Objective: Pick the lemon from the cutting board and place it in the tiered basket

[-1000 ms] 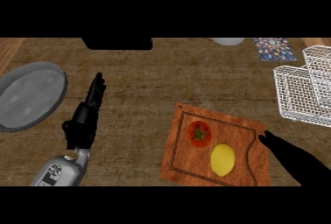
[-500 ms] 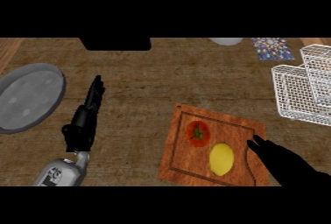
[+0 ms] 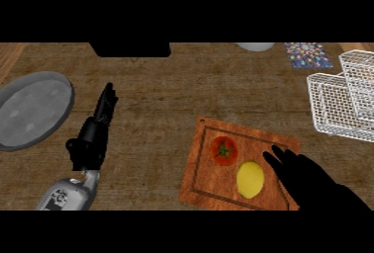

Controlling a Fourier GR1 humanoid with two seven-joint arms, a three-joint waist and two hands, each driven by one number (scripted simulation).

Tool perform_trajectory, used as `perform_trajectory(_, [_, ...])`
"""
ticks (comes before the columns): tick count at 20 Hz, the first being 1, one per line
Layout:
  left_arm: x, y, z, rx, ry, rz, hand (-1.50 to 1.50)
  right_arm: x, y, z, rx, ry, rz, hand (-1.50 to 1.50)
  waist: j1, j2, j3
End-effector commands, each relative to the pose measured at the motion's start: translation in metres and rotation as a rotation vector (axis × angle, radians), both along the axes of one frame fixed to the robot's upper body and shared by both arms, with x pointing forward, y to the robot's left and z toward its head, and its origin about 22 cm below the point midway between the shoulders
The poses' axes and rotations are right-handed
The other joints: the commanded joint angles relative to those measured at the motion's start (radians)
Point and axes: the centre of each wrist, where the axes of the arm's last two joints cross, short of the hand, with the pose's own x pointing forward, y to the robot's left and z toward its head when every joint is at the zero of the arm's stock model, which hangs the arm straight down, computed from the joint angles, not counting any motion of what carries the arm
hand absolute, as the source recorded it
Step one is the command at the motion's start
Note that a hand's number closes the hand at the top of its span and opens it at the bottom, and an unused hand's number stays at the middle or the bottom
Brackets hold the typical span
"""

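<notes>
Yellow and smooth-skinned, the lemon (image 3: 250,179) lies on the cutting board (image 3: 208,183), toward the board's near edge and a little right of its middle. I judge it light and stiff enough to take a squeeze without bruising, but its waxy rind and rounded shape could let it roll or slip out sideways if I pinch only its ends. Better, I think, to close over its broad middle, thumb on one long side and the rest on the other, coming down from above.

My right hand (image 3: 306,180) hovers just beside the lemon on its right, over the board's right edge. Its fingers (image 3: 281,157) are spread and relaxed, grasping nothing; I cannot tell whether they touch the board. My left hand (image 3: 93,136) rests near the tabletop's left side, fingers straight and pointing toward the far edge, holding nothing.

By count: one lemon, and one tomato (image 3: 223,150) on the same board, just beyond the lemon and close enough that I should keep my thumb clear of it. One cutting board. One tiered basket (image 3: 343,101) of white wire at the tabletop's right edge, close to the board's far right corner. One grey plate (image 3: 33,109) at the left edge. Along the far edge sit a dark block, a pale round thing and a patterned square, each cut off or too small for me to name.
</notes>
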Motion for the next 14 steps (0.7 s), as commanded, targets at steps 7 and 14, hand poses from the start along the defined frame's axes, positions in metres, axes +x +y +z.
perform_trajectory(7, [-0.006, 0.006, 0.001, 0.003, 0.016, 0.015, 0.0, -0.001, -0.011, -0.019, -0.078, 0.015, -0.169, -1.5, -0.006, 0.001, 0.001])
perform_trajectory(14, [0.005, 0.005, -0.002, 0.004, 0.002, 0.004, 0.0, -0.006, -0.012, -0.028, -0.046, 0.039, -0.138, -1.5, -0.006, 0.002, 0.001])
